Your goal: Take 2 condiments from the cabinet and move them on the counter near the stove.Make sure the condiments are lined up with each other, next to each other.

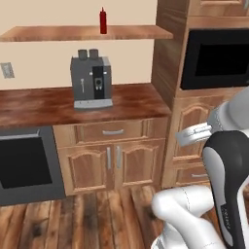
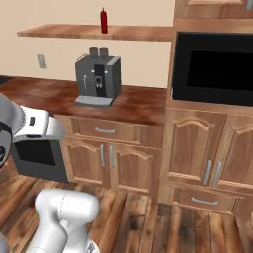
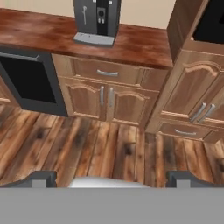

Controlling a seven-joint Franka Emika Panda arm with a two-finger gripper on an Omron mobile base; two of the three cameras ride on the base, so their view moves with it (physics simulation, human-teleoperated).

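The counter [image 1: 44, 104] crosses the middle left of the left base view as a glossy reddish-brown slab over light wooden base cabinets [image 1: 112, 158]. Above it, along the upper left of the frame, runs the open wooden shelf [image 1: 58, 33]. A tall wooden oven column [image 2: 212, 123] fills the right of the right base view. A grey coffee machine [image 1: 91, 80] stands on the counter, left of centre. The red squeeze bottle [image 1: 103, 21] stands upright on the shelf, above the machine. In the hand view the gripper [image 3: 114, 179] sits at the bottom edge, its dark fingertips [image 3: 43, 178] wide apart and holding nothing, over plank floor [image 3: 109, 148].
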